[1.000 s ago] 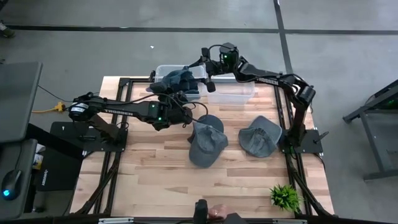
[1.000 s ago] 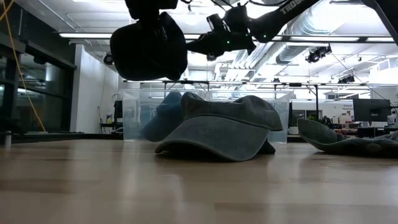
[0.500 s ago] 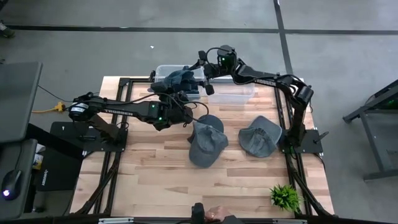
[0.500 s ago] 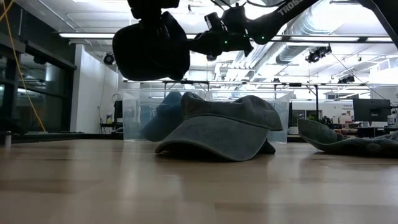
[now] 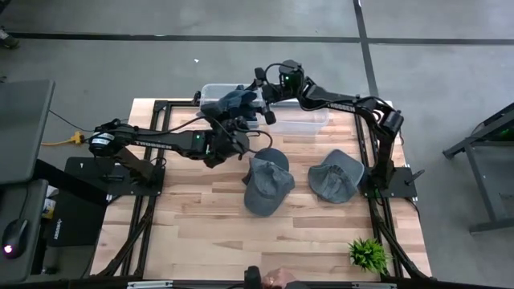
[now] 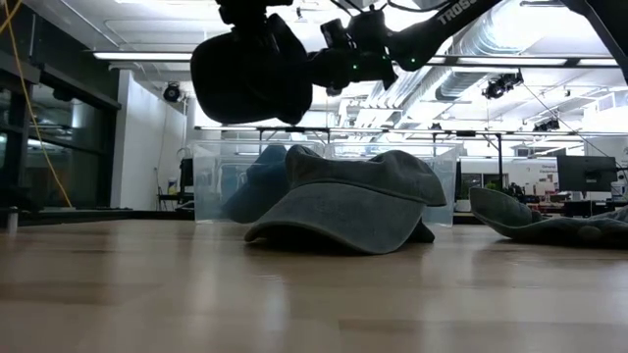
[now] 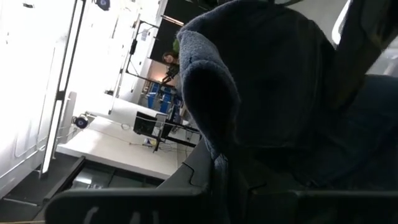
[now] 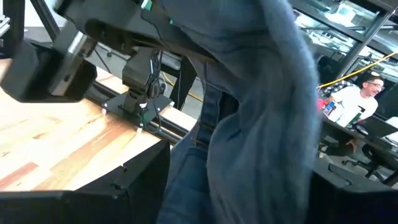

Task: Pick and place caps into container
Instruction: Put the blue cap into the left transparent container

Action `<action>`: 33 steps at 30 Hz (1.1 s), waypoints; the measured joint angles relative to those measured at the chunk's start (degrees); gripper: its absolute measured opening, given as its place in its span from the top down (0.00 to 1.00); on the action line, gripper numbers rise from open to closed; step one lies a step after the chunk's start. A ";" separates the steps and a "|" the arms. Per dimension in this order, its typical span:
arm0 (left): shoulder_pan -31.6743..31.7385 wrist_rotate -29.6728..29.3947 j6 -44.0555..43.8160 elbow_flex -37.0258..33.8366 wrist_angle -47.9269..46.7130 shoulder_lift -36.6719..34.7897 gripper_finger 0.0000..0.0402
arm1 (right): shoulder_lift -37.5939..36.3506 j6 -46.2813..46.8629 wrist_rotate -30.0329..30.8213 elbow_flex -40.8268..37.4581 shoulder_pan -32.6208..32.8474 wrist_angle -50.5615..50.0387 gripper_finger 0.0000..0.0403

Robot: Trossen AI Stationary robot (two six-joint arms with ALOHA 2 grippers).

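Note:
A dark navy cap (image 5: 234,102) hangs in the air over the left end of the clear container (image 5: 301,122); in the low view this cap (image 6: 257,74) is high above the table. My left gripper (image 5: 227,122) is shut on it from the near-left side. My right gripper (image 5: 265,95) is open at the cap's right side. In its wrist view the blue fabric (image 8: 261,124) runs between its two fingers (image 8: 134,186). A blue cap (image 6: 257,182) lies inside the container. Grey caps (image 5: 265,185) (image 5: 336,175) rest on the table. My left gripper holds the navy cap (image 7: 261,93) lifted clear, above the container. The cap itself covers the fingers, so neither the part nor the kind of hold shows. My right gripper stands with a finger on either side of the cap's fabric; I cannot tell whether it touches it.
Near the middle of the table, a dark cap (image 5: 273,156) lies partly under the grey one. A small green plant (image 5: 368,254) stands at the near right corner. A person's hand (image 5: 277,277) shows at the near edge. Bare wood (image 5: 193,217) lies to the near left.
My left gripper has carried the navy cap a little toward the table's right, over the container. My right gripper has moved toward the table's left, closing in on the cap. The caps on the table have stayed still.

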 joint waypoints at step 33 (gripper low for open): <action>0.02 5.99 11.14 0.00 10.05 -0.02 0.86 | 0.02 -2.52 4.25 0.00 0.22 -3.19 0.99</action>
